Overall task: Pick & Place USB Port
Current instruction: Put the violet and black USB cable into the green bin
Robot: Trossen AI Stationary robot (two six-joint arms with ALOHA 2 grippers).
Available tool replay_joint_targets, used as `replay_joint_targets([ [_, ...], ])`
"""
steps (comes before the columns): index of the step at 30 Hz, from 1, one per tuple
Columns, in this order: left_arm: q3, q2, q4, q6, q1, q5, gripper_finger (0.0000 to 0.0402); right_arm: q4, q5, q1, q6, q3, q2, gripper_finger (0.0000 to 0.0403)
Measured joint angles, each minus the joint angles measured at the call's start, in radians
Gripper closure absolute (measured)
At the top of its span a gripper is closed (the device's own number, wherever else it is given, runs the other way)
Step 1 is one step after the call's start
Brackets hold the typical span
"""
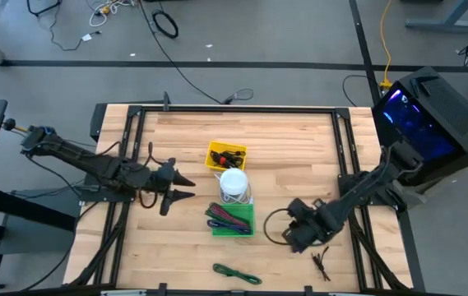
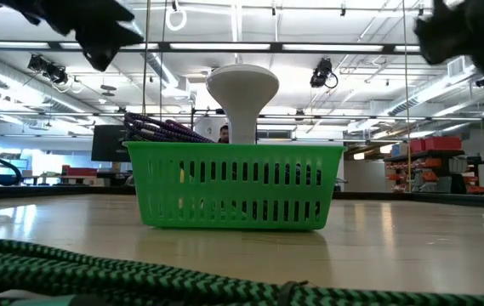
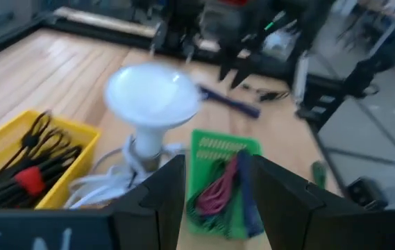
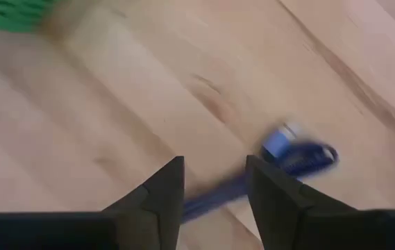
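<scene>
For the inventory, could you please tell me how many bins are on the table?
2: a yellow bin toward the far side and a green bin nearer the front, with the white lamp between them.

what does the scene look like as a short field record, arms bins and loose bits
left gripper: open, above the table left of the bins, empty
right gripper: open, low over bare wood at the table's right, empty
blue strap: on the wood just ahead of the right gripper
yellow bin: holds black pieces with red markings
green basket: holds purple, green and maroon straps
white bulb: between the two bins
green cord: loose near the front edge
wire ties: loose by the right gripper
</scene>
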Motion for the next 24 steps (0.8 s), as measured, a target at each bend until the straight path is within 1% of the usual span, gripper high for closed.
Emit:
replay_joint_targets([
  [3,0.0,0.0,0.068,0.006,-0.054,-0.024,0.0236,-0.017,0.003,0.025,0.148,-0.035,0.0,0.0247],
  [5,0.0,0.002,0.111,0.007,-0.088,-0.036,0.0236,-0.017,-0.003,0.035,0.216,-0.055,0.0,0.0247],
  [8,0.001,0.028,0.151,0.008,-0.133,-0.069,0.0236,0.013,0.025,0.047,0.302,-0.078,0.0,0.0247],
  [15,0.001,0.162,0.235,0.011,-0.204,-0.147,0.0236,0.151,0.023,0.07,0.341,-0.157,0.0,0.0247],
  [18,0.001,0.202,0.306,0.02,-0.209,-0.134,0.0236,0.193,0.002,0.079,0.374,-0.192,0.0,0.0247],
  [21,0.001,0.21,0.369,0.039,-0.209,-0.103,0.0236,0.198,-0.038,0.097,0.407,-0.208,0.0,0.0247],
  [24,0.001,0.209,0.406,0.056,-0.214,-0.083,0.0236,0.21,-0.035,0.131,0.456,-0.21,0.0,0.0247],
])
